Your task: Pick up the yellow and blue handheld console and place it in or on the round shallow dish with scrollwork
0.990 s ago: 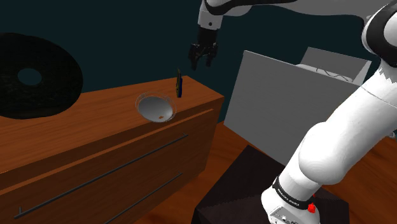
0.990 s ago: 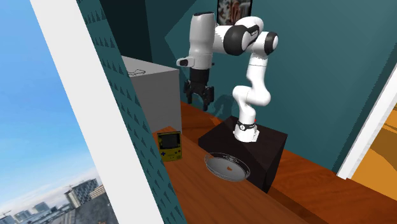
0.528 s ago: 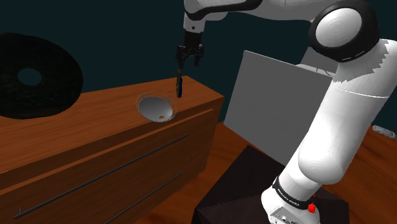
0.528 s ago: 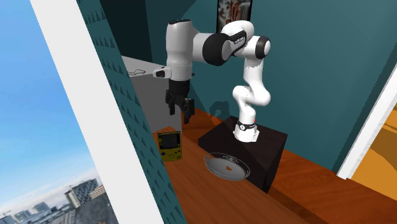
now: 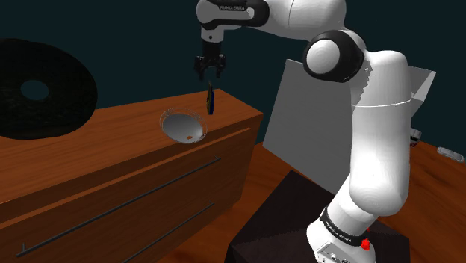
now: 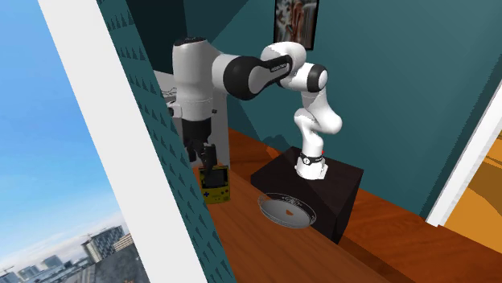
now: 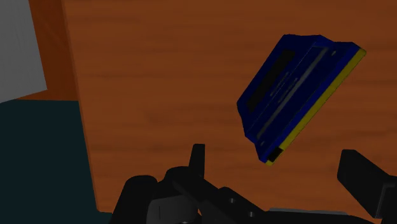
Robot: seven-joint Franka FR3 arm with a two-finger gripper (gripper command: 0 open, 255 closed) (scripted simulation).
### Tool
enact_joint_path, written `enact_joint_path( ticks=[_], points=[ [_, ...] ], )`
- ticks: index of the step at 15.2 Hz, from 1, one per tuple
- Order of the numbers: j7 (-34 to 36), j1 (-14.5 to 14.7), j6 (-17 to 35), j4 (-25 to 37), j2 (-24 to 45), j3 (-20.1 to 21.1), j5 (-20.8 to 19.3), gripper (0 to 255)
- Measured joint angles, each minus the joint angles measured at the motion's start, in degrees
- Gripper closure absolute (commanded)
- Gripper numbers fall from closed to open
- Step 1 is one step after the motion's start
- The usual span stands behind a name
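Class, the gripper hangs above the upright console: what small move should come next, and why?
Probably lower straight down, keeping the fingers open. The gripper sits just above the console, which stands on edge beside the dish; the fingers stand apart with it ahead between them, untouched.

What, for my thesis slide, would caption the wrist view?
Open pincer poised above the blue-and-yellow handheld console standing on the wooden dresser top.

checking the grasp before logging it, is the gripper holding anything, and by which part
Nothing is held. The fingers stand apart above the console, not touching it.
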Motion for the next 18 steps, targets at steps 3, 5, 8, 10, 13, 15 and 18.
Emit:
enact_joint_path(
  ticks=[3, 5, 8, 10, 13, 15, 18],
  points=[
    [0.0, -0.1, 1.7, -0.8, 0.9, -0.1, 0.0, 0],
    [0.1, -0.1, 3.1, -2.4, 0.8, -0.1, 0.0, 0],
    [0.0, -0.3, 4.8, -3.9, 0.9, -0.1, 0.0, 0],
    [0.0, -0.2, 5.0, -4.1, 0.9, -0.1, 0.0, 0],
    [0.0, -0.2, 5.1, -4.2, 0.9, -0.1, 0.0, 0],
    [0.0, -0.2, 5.1, -4.2, 0.9, -0.1, 0.0, 255],
    [0.0, -0.2, 5.1, -4.2, 0.9, -0.1, 0.0, 255]
  ],
)
